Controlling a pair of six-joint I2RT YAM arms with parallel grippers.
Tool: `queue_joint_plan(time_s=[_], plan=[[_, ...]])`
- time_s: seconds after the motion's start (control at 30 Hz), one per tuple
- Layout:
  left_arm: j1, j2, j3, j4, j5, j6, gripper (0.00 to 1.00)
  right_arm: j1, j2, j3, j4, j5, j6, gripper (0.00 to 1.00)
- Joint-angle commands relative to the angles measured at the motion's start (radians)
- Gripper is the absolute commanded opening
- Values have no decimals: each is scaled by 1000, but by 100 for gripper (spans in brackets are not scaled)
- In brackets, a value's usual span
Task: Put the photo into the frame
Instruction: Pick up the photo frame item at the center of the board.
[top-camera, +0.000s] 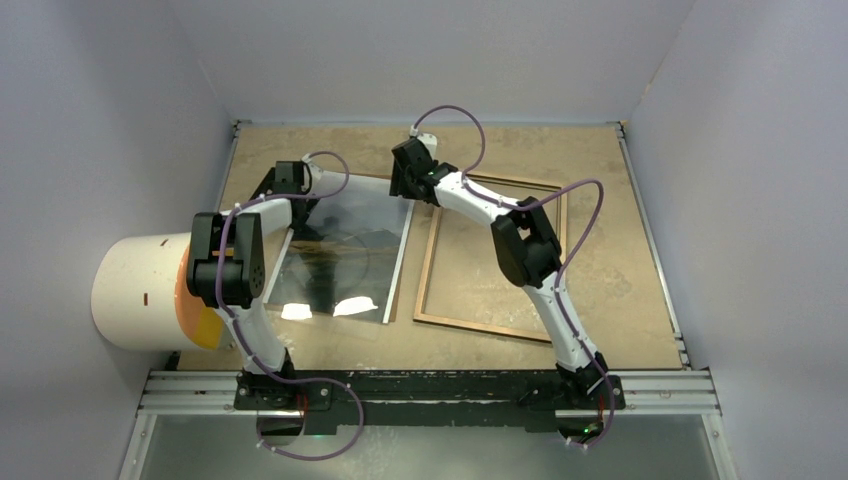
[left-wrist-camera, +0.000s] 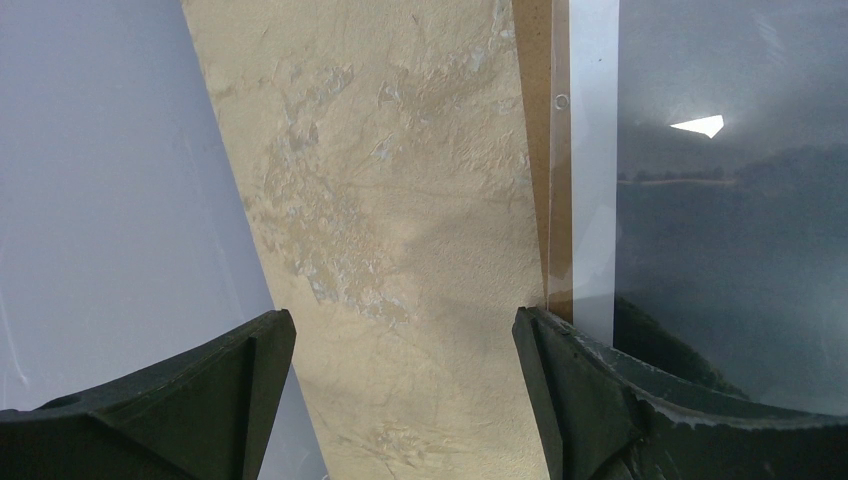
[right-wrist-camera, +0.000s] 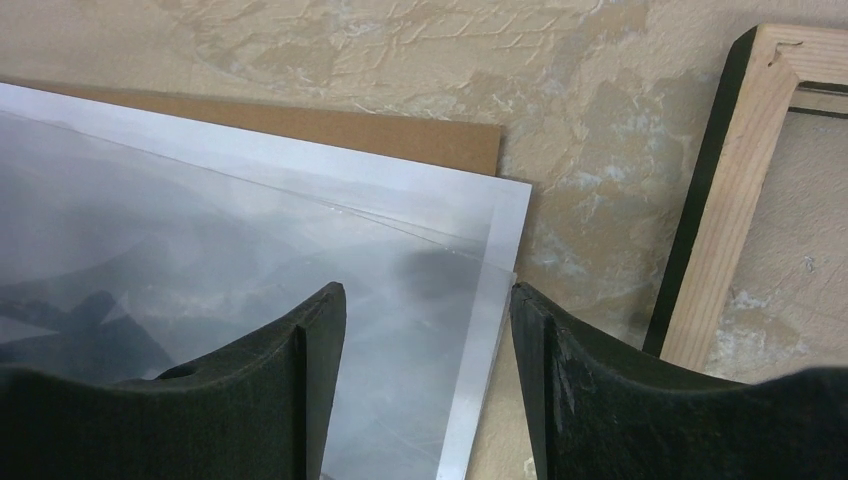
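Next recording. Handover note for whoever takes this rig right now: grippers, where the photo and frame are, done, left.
Left gripper: open, empty, at the photo's far left corner.
Right gripper: open, empty, over its far right corner.
Photo lies face up on the brown backing board, a clear sheet over it.
Frame lies to its right, wood back up, nothing in it.
Done: nothing yet. Left: pick up the photo and seat it in the frame.

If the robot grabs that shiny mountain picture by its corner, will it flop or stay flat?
Probably flops some: the photo looks like a thin sheet lying flat on the brown board. Its glossy face throws bright glare, so it is likely slippery to pinch. It looks light, so a push would likely slide it.
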Motion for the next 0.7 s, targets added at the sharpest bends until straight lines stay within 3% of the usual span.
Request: queue_joint_plan(time_s=[0.0, 0.37, 0.67], plan=[[-29, 44, -55, -123, 126, -35, 87, 19, -97, 29, 60, -56, 9, 63], [-29, 44, -70, -111, 131, -33, 87, 4, -250, -177, 316, -340, 124, 62], [-29, 35, -75, -105, 128, -29, 87, -50, -231, -253, 425, -516, 224, 60]])
